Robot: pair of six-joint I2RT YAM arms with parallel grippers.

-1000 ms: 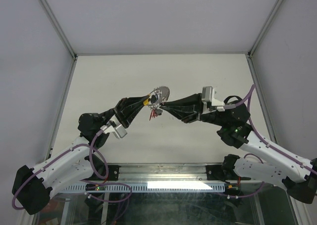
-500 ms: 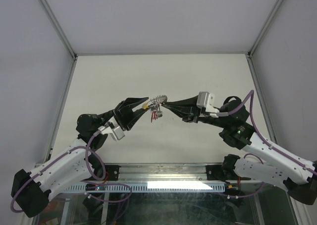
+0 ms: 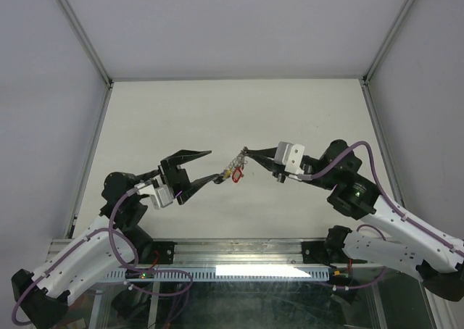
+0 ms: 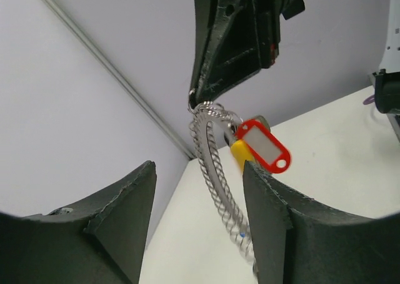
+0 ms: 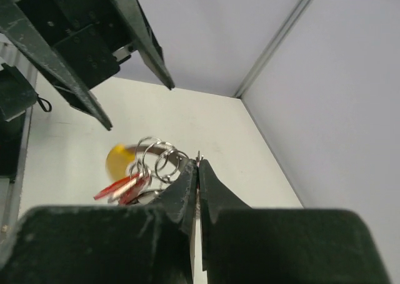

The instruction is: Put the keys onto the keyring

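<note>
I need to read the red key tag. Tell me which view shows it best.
Left wrist: the red key tag faces that camera, large, white label window visible, hanging on the keyring. Top external shows only a red speck; right wrist shows it edge-on.

No legible text, numbers or logos in any view; white insert on the red key tag (image 4: 265, 147) shows nothing readable.

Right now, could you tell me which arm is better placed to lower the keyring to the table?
Probably the right: the right pincer is shut on the keyring, while the left pincer is open.
</note>
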